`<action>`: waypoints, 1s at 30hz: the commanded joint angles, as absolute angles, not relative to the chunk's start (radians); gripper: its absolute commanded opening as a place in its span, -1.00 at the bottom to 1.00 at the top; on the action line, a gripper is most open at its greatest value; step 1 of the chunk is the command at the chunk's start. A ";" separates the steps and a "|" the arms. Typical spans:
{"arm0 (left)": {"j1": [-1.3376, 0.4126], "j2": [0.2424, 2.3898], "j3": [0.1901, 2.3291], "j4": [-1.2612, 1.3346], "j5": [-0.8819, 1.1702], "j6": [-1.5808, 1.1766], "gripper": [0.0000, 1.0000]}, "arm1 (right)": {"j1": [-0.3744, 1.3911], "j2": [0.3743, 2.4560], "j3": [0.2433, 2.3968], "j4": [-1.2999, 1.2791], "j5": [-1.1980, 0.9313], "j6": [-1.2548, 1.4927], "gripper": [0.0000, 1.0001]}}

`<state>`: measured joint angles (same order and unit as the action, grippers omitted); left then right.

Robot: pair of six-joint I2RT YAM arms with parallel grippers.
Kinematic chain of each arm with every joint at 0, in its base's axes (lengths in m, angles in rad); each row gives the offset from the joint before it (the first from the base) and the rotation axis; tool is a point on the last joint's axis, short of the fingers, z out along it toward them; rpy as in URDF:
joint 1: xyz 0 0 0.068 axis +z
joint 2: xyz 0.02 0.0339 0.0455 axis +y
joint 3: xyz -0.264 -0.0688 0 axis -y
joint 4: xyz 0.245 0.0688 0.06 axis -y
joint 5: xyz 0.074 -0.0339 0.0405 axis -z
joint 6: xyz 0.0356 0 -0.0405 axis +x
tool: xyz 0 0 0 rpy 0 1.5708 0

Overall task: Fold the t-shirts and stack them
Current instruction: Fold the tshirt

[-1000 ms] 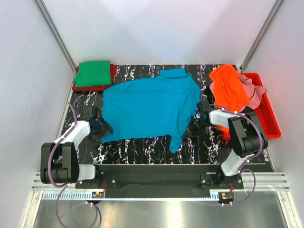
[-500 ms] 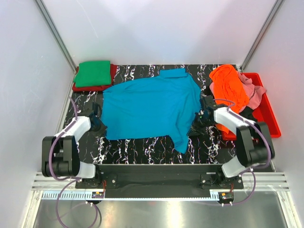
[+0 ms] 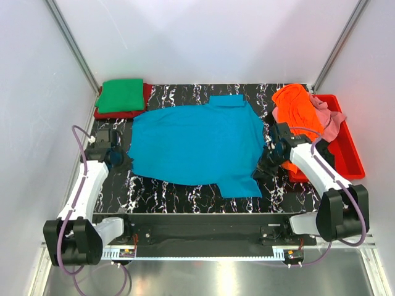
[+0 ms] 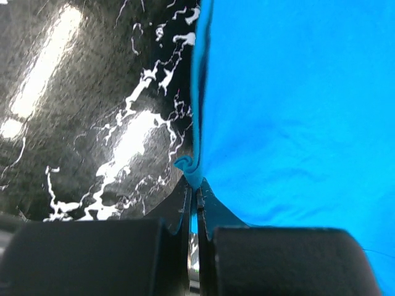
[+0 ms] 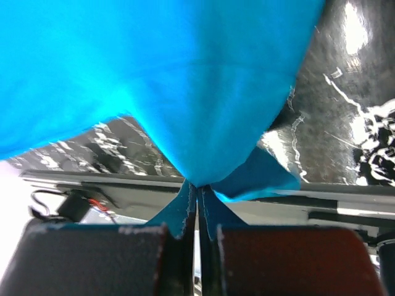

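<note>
1. Your left gripper has its jaws pressed together on the left edge of the teal t-shirt. A small curl of cloth shows above the tips, and the rest of the pinch is hidden between them
2. Your right gripper pinches a gathered fold at the shirt's right side, and the cloth fills the upper left and middle of that wrist view
3. From above, both sets of fingertips are hard to make out against the dark top
4. The teal shirt lies spread across the middle of the table, between your arms
5. At the far left corner a folded green t-shirt covers a red t-shirt, of which only the edges show
6. An orange t-shirt and a pink t-shirt are heaped over the far end of the red bin
7. The table is black marble with white veins, and white walls close it in
</note>
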<state>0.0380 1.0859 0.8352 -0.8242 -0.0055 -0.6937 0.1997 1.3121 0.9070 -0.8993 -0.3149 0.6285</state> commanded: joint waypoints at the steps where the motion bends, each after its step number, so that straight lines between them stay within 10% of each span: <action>1: 0.048 1.130 0.954 -0.844 0.015 -0.698 -1.00 | 0.167 1.397 1.142 -0.971 -0.290 0.612 -1.00; 9: 0.100 1.643 1.329 -0.815 0.058 -0.677 -0.94 | 0.094 1.908 1.714 -1.058 -0.278 0.565 -0.99; 11: 0.109 1.789 1.484 -0.830 0.099 -0.658 -0.51 | 0.083 2.100 1.855 -1.147 -0.296 0.542 -0.48; 12: 0.107 1.896 1.530 -0.857 0.176 -0.643 0.24 | 0.081 2.141 1.949 -1.176 -0.288 0.535 0.00; 14: 0.104 1.956 1.607 -0.916 0.187 -0.620 0.51 | 0.080 2.168 1.971 -1.213 -0.262 0.531 0.47; 30: 0.107 1.584 1.088 -0.698 0.026 -0.606 0.74 | 0.078 1.868 1.359 -0.939 -0.183 0.529 0.37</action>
<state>0.1040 1.5715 1.1275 -0.7853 0.0551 -0.6064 0.0776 1.8408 1.3865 -1.0054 -0.2226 0.5449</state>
